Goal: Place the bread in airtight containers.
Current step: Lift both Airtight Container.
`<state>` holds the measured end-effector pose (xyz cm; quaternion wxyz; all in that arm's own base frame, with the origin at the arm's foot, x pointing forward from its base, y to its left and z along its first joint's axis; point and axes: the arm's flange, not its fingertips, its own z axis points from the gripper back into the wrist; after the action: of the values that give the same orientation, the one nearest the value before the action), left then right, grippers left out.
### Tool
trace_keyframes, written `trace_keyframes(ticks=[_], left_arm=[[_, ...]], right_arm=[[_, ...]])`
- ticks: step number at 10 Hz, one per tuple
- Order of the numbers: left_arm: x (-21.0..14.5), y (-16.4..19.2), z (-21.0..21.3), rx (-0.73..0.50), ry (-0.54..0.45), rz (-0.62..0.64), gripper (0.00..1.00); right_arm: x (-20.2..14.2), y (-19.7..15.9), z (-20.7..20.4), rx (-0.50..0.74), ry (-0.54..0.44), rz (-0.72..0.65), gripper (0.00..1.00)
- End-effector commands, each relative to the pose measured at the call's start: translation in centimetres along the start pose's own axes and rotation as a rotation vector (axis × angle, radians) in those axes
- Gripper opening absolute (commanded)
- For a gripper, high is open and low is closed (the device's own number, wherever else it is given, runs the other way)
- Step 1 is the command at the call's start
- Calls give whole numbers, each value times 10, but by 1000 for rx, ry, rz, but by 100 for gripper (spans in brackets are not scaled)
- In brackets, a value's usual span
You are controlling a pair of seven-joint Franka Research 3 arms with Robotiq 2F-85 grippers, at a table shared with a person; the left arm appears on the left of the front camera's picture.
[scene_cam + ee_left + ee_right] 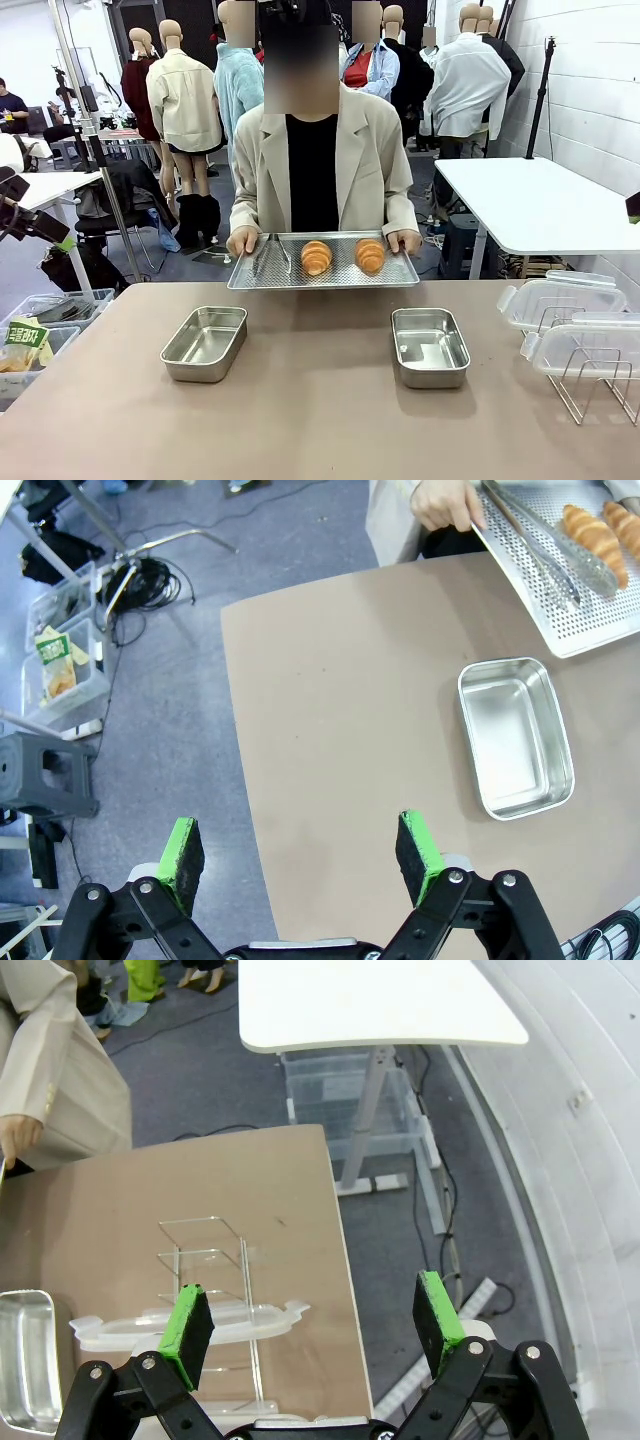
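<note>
Steel tins are sitting empty and lidless on the brown tabletop (pixel 310 420), while a person (pixel 312 160) in a pale jacket is holding a perforated tray (pixel 340 276) at its far edge. At far left, the left end effector (pixel 300 852) is hovering above the tabletop's near left edge, its green pads spread wide and gripping nothing. Just right of it, the left tin (pixel 205 343) is lying at the tabletop's middle depth, slightly angled. Behind it, one of the person's hands (pixel 243 240) is gripping a short end of the tray, where metal tongs (pixel 272 258) are lying beside the left croissant (pixel 316 257). The right croissant (pixel 369 255) is resting near it on the same tray, the two apart, and the person's other hand (pixel 404 241) is clasping the opposite end. Nearer the camera, the right tin (pixel 429 346) is standing well apart from its twin. Farther right, clear lids (pixel 560 300) are leaning on a wire rack (pixel 590 375) at the tabletop's edge. The right end effector (pixel 312 1325) is hanging above that rack and the right edge, likewise fully open and holding nothing.
</note>
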<state>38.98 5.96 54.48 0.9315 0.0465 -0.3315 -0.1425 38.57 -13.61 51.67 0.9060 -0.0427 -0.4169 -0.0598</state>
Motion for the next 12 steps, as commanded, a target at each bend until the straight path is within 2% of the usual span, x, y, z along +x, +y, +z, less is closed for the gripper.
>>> trace_keyframes(ticks=[1, 11, 12], left_arm=[[1, 1, -2, -5, -6, 0, 100], [0, 0, 0, 0, 0, 0, 100], [6, -15, 0, 0, -8, 6, 100]], right_arm=[[0, -1, 1, -7, 3, 12, 100], [0, 0, 0, 0, 0, 0, 100], [14, 24, 7, -13, 20, 35, 100]])
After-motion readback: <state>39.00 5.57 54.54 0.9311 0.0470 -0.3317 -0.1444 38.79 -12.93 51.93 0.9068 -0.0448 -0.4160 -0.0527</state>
